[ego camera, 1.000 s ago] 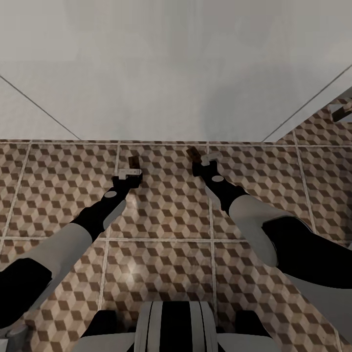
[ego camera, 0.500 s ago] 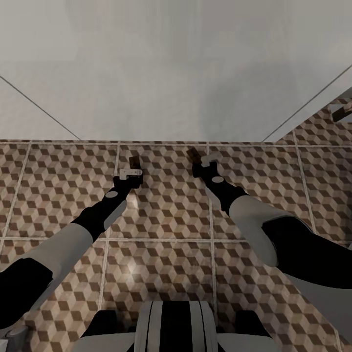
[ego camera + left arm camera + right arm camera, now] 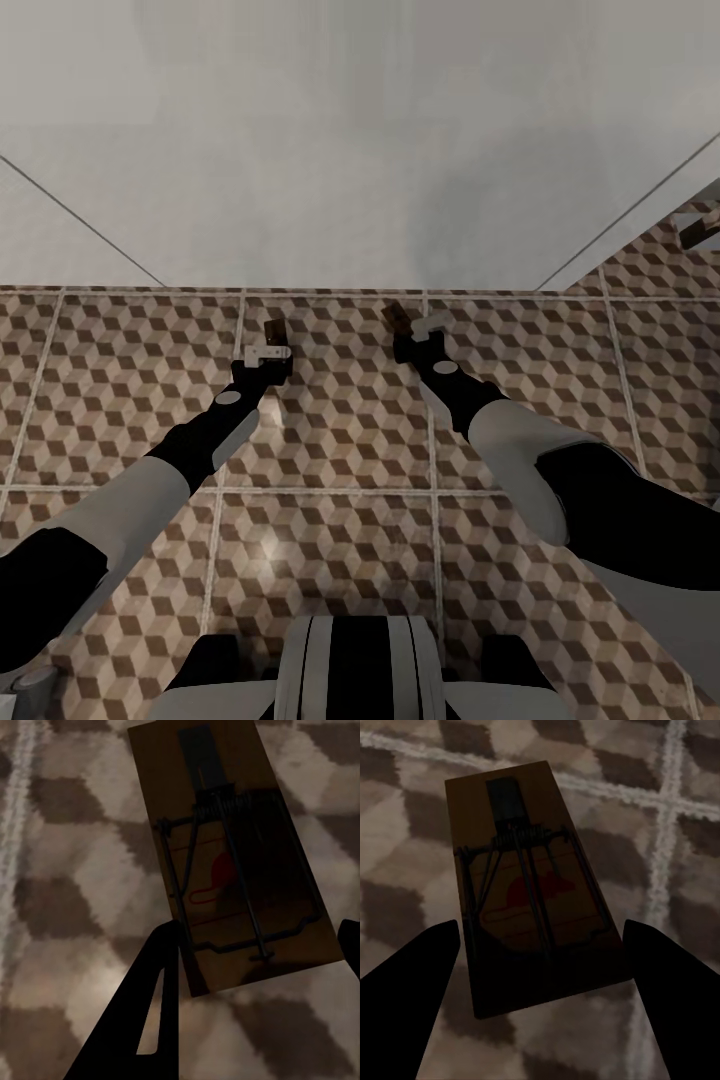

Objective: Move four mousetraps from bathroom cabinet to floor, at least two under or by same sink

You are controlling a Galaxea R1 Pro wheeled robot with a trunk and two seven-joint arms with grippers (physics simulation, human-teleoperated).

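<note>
— Looking down from the head camera, what are you seeing?

— Both arms are reaching forward over the bathroom floor [image 3: 340, 440], the tiles with the brown, beige and white cube print. A pale surface [image 3: 350, 140] is filling the upper half of that view, meeting the tiles along a straight edge.

— Where are the mousetraps?

— One mousetrap [image 3: 273, 329] is held in the left pincer [image 3: 268, 352], and a second mousetrap [image 3: 396, 316] is held in the right pincer [image 3: 425, 330]. Both are close to that straight edge, well apart from each other.

— What is the left wrist camera showing?

— The left-hand trap [image 3: 232, 855] is held up above the tiles, its dark wire spring and bar facing up, a red mark on the wood. The left pincer [image 3: 259, 967] is holding the trap by its side edges: one dark finger [image 3: 150, 1012] is overlapping the trap's near corner, and the other is peeking in at the picture's edge.

— And the right wrist camera?

— The other trap [image 3: 536, 881] is also held up above the tiles beside a pale grout line. The right pincer [image 3: 540, 967] is holding the trap, its dark fingers [image 3: 405, 982] flanking the trap's near end.
</note>
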